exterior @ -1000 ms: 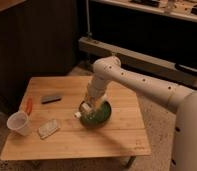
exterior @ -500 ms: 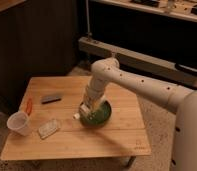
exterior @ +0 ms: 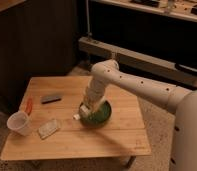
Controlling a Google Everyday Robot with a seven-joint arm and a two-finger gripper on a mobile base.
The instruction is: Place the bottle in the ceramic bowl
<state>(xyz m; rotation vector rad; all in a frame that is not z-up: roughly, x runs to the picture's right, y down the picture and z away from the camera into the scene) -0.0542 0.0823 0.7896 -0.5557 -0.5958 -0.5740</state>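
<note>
The dark green ceramic bowl [exterior: 103, 116] stands on the wooden table [exterior: 67, 145], right of its middle. My white arm reaches in from the right and bends down, and my gripper [exterior: 90, 109] hangs over the bowl's left half, low at its rim. A small pale piece [exterior: 77, 117] shows just outside the bowl's left rim, under the gripper. It may be the white cap end of the bottle, but I cannot tell. The rest of the bottle is hidden by the gripper.
A whitish translucent cup [exterior: 19, 123] stands at the table's left edge, with a flat pale packet [exterior: 48, 128] beside it. An orange-red stick [exterior: 28, 105] and a dark flat object [exterior: 51, 99] lie further back on the left. A dark shelf unit stands behind the table.
</note>
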